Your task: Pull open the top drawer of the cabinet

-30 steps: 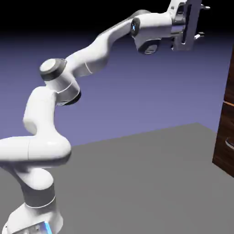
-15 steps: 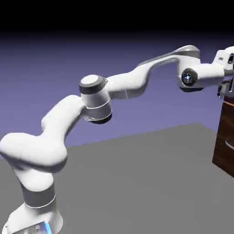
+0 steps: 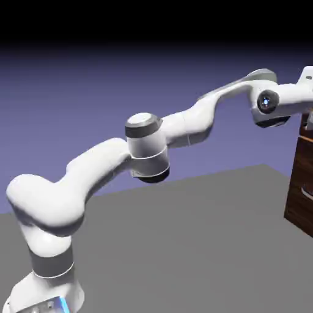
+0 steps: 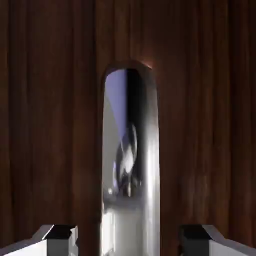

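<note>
Since one second ago the white robot arm (image 3: 147,143) has swung down from high in the exterior view and stretched to the right, so its wrist now meets the tall dark brown wood-grain cabinet (image 3: 301,183) at the picture's right edge. Only a narrow strip of the cabinet shows there, and the jaws are cut off by the frame. The grey bench (image 3: 183,244) lies bare and wide between the robot's base and the cabinet.

In the hand view, the dark brown wood-grain front of the top drawer (image 4: 50,125) fills the picture. A silvery, mirror-like metal handle (image 4: 130,160) runs up the middle from the bottom edge. The gripper (image 4: 130,242) shows its two grey fingertips (image 4: 60,239) at either side of this handle, which lies between the jaws; a gap is visible on each side, and the jaws are open wide.
</note>
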